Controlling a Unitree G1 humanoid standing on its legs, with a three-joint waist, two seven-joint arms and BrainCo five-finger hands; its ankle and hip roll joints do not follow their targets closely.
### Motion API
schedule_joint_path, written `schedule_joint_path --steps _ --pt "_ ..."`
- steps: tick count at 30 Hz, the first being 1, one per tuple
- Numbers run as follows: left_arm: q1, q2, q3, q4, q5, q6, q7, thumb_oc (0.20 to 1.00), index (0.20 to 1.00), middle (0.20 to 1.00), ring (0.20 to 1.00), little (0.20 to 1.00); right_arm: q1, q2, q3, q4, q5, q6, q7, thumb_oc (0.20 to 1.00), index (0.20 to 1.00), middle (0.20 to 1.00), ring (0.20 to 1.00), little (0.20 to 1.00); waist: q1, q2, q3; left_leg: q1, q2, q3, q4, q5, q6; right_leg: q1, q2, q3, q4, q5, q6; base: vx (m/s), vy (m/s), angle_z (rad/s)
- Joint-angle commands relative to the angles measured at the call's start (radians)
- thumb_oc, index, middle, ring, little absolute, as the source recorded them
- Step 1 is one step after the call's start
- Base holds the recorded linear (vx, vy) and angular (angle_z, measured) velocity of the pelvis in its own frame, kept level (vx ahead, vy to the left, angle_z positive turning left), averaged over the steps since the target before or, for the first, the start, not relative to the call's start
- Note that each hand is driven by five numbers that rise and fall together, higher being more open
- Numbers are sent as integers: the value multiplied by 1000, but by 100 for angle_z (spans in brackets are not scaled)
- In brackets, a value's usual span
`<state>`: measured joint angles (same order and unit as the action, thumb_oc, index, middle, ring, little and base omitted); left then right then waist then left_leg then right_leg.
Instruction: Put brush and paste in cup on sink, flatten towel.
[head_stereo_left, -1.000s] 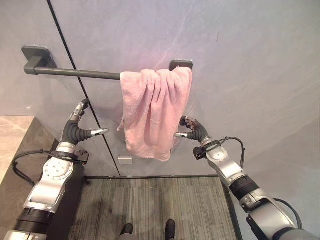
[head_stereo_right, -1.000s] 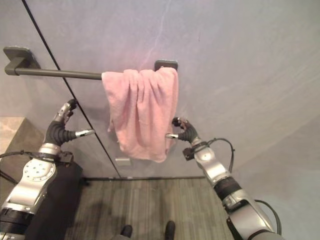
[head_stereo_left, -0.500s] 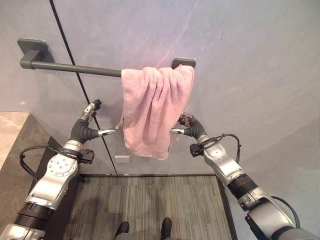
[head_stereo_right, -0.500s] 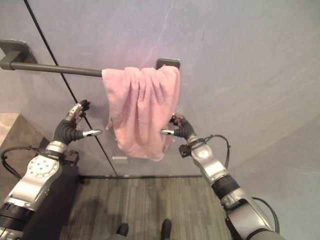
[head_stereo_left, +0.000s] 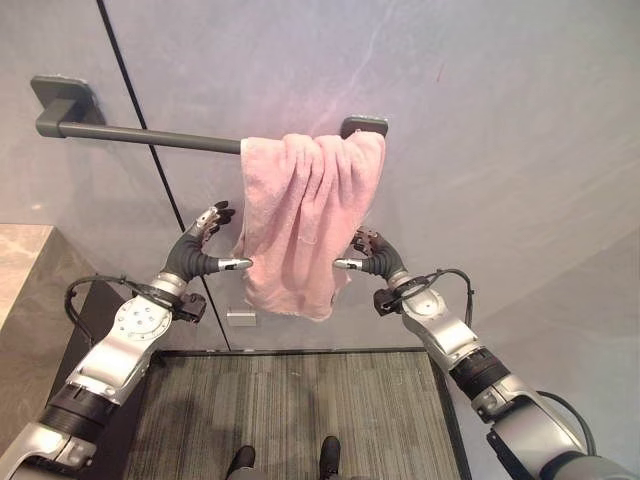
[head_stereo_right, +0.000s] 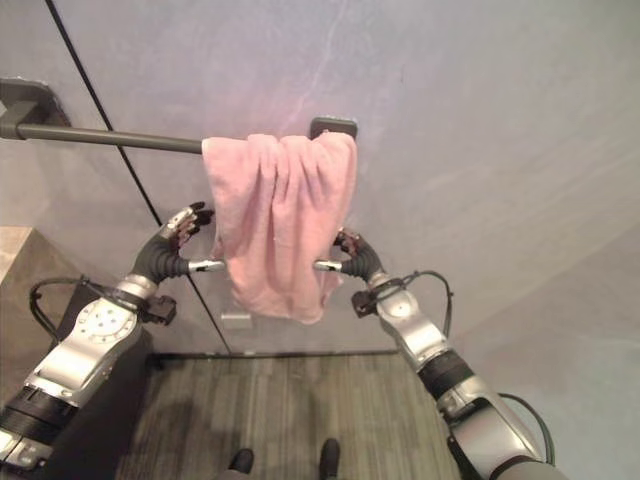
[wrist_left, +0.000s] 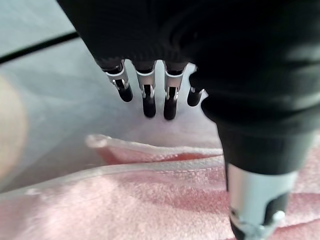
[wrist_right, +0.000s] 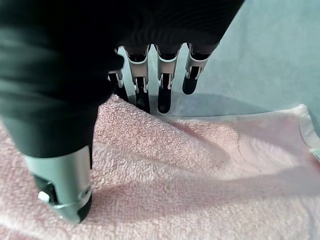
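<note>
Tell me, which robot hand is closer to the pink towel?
About even. The left hand is at the pink towel's left edge, thumb reaching it; the right hand is at its right edge, thumb over the cloth.

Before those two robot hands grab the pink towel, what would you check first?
1. Bunched pink terry towel hangs on the dark metal wall bar: ok.
2. Towel spread flat: not ok, it is gathered in folds at the bar's right end.
3. Left robot hand at the towel's left edge, fingers open: ok.
4. Right robot hand at the towel's right edge, fingers open: ok.
5. Either thumb already touching cloth: cannot tell.
6. Free bar to the left for spreading: ok.
</note>
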<state>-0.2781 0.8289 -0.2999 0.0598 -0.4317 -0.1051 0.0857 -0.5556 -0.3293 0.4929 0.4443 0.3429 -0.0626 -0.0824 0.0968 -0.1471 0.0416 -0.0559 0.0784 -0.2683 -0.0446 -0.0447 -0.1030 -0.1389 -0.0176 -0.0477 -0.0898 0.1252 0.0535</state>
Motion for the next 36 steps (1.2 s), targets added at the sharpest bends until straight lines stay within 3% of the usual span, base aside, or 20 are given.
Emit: schedule_joint_path --steps 1,4,5,7,26,32,36 --pt "-138 -1 -48 25 -6 -37 10 1000 1000 1000 1000 1000 -95 -6 -7 -42 26 -44 -7 1000 1000 1000 1000 1000 -18 19 -26 -6 -19 -9 -43 27 73 31 -85 -4 3 -52 96 3 4 -8" --pt "-150 -17 -47 36 3 -35 18 1000 1000 1000 1000 1000 -87 -4 -10 -44 25 -42 -6 1000 1000 1000 1000 1000 -20 22 -24 -10 -18 -8 -43 29 73 27 -86 -3 3 -53 95 1 0 -2" --pt "-150 -21 -45 41 3 -34 21 940 940 940 940 940 -83 -5 -12 -46 25 -40 -6 1000 1000 1000 1000 1000 -21 24 -22 -10 -19 -7 -43 29 73 26 -85 -3 3 -53 95 0 0 0" --pt "-148 -27 -45 44 -4 -34 19 200 200 200 200 200 -78 -8 -15 -48 25 -39 -7 1000 1000 1000 1000 1000 -22 25 -22 -10 -19 -8 -43 30 73 26 -85 -3 3 -54 95 0 0 0" --pt "-72 -80 -19 77 48 -18 6 200 200 200 200 200 -18 19 -44 -64 19 -45 -2 1000 1000 1000 1000 1000 -27 23 -31 -10 -9 -10 -43 24 72 31 -81 -9 3 -65 91 4 -1 0" --pt "-10 -32 108 -14 81 -39 32 200 200 200 200 200 -28 1 -67 -122 14 -54 5 1000 1000 1000 1000 1000 -11 18 -38 -1 -5 -17 -43 20 69 45 -79 -18 3 -73 88 0 0 0" --pt "144 -24 322 -227 166 -81 89 200 200 200 200 200 11 -26 -137 -404 8 -84 21 1000 1000 1000 1000 1000 2 7 -36 -5 -1 -23 -43 18 67 45 -77 -23 3 -79 84 -1 -3 1"
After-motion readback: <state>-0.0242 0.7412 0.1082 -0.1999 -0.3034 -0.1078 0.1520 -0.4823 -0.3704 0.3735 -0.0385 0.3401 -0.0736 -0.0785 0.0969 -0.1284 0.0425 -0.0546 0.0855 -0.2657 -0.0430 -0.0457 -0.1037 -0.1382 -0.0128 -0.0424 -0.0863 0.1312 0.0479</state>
